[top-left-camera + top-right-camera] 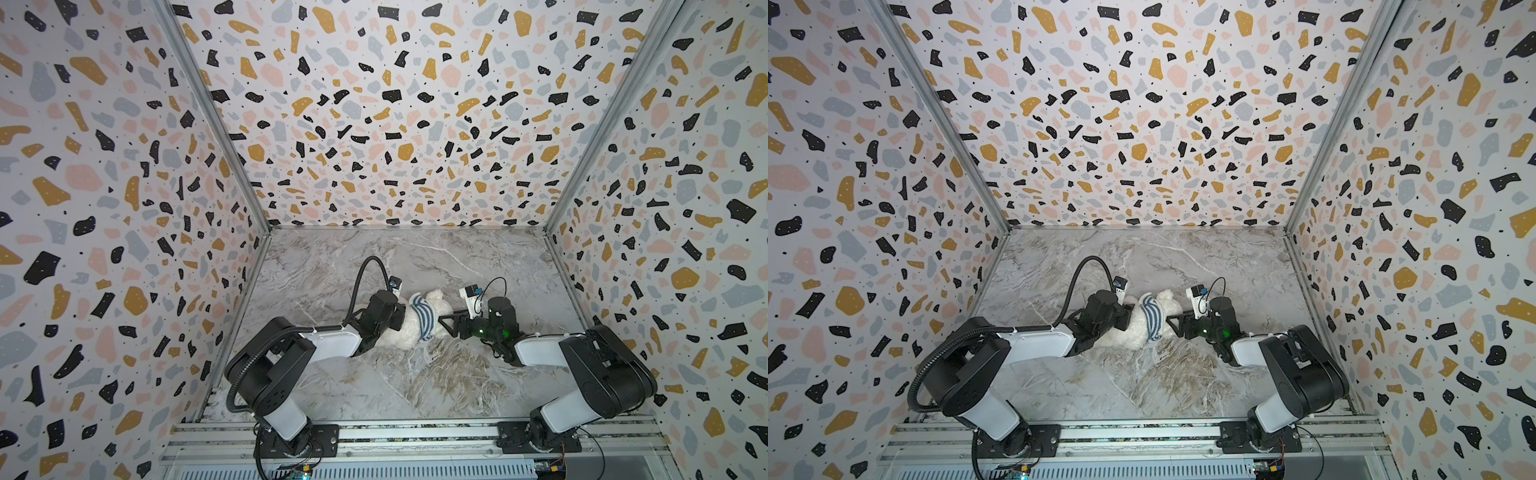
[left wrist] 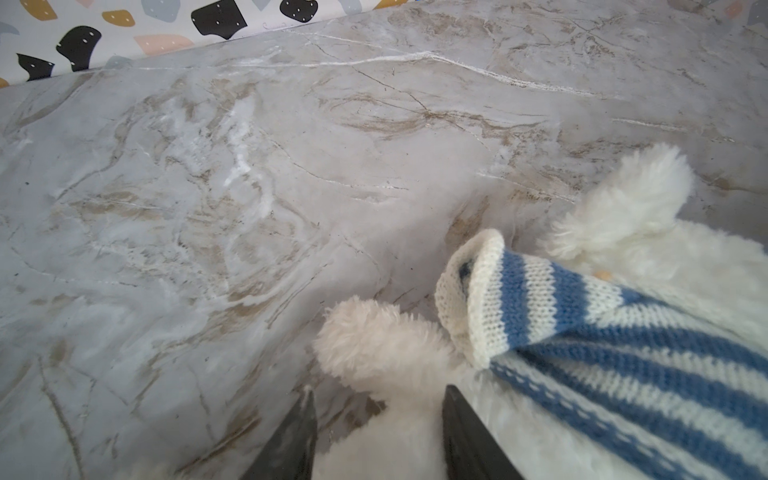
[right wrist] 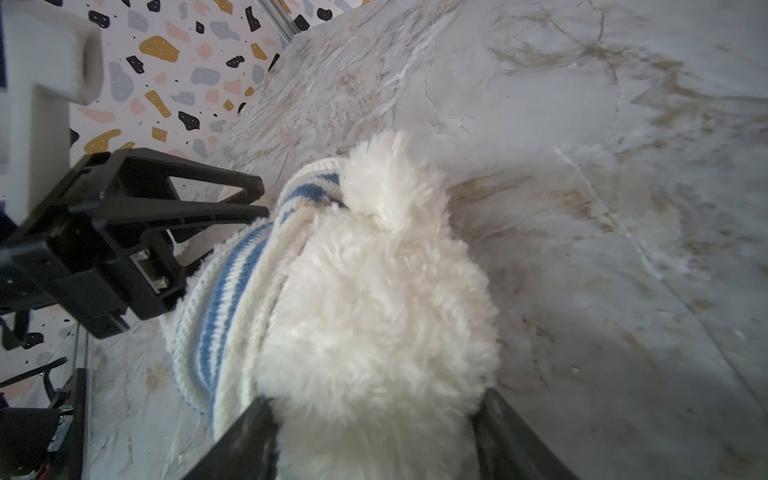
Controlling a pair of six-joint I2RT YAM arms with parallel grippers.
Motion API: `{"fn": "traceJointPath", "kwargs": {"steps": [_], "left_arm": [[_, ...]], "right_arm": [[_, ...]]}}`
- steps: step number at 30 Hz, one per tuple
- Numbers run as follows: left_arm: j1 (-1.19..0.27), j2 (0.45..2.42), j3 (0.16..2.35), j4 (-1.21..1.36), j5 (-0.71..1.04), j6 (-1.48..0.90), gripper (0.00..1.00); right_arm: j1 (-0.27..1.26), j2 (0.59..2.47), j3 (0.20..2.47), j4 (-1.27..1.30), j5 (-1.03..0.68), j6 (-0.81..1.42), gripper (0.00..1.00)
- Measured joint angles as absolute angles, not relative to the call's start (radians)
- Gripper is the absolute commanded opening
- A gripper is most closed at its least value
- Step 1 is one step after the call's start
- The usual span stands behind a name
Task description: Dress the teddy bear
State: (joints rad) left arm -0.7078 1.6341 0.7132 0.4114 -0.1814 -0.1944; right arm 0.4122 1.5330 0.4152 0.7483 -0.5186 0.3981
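Both top views show the teddy bear (image 1: 401, 328) lying on the marble surface (image 1: 415, 374), striped shirt (image 1: 424, 318) round its middle; left hand (image 2: 376, 419) clamps a leg, right hand (image 3: 374, 419) straddles its head, grip uncertain.

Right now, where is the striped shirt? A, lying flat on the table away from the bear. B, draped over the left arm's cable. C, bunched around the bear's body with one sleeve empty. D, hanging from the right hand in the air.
C: the striped shirt wraps the teddy bear, and in the left wrist view a sleeve opening gapes empty beside a bare fluffy limb.
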Motion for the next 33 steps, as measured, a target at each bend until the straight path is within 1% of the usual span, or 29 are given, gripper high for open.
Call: {"fn": "traceJointPath", "kwargs": {"steps": [3,8,12,13,17,20,21,25,30,33], "left_arm": [[-0.707,1.635,0.713,0.414,-0.173,-0.192,0.50],[-0.707,1.634,0.703,0.431,-0.159,-0.185,0.50],[-0.707,1.626,0.690,0.442,-0.152,-0.184,0.50],[-0.707,1.620,0.688,0.439,-0.149,-0.185,0.53],[-0.707,1.564,0.685,0.386,-0.139,-0.210,0.68],[-0.707,1.464,0.661,0.345,-0.119,-0.255,0.75],[-0.708,1.423,0.651,0.331,-0.110,-0.276,0.76],[-0.709,1.223,0.597,0.254,-0.076,-0.366,0.75],[-0.713,0.979,0.514,0.171,-0.037,-0.494,0.59],[-0.738,0.876,0.478,0.145,-0.015,-0.573,0.53]], "right_arm": [[0.430,1.541,0.434,0.748,-0.533,0.385,0.60],[0.442,1.553,0.445,0.753,-0.550,0.376,0.35],[0.451,1.538,0.444,0.749,-0.554,0.374,0.21],[0.456,1.525,0.443,0.744,-0.554,0.372,0.18],[0.486,1.442,0.423,0.707,-0.535,0.369,0.08],[0.543,1.366,0.415,0.672,-0.479,0.355,0.01],[0.561,1.345,0.414,0.664,-0.463,0.354,0.00],[0.643,1.257,0.405,0.630,-0.370,0.346,0.00],[0.721,1.184,0.395,0.593,-0.260,0.339,0.00],[0.751,1.162,0.393,0.582,-0.215,0.337,0.00]]}}
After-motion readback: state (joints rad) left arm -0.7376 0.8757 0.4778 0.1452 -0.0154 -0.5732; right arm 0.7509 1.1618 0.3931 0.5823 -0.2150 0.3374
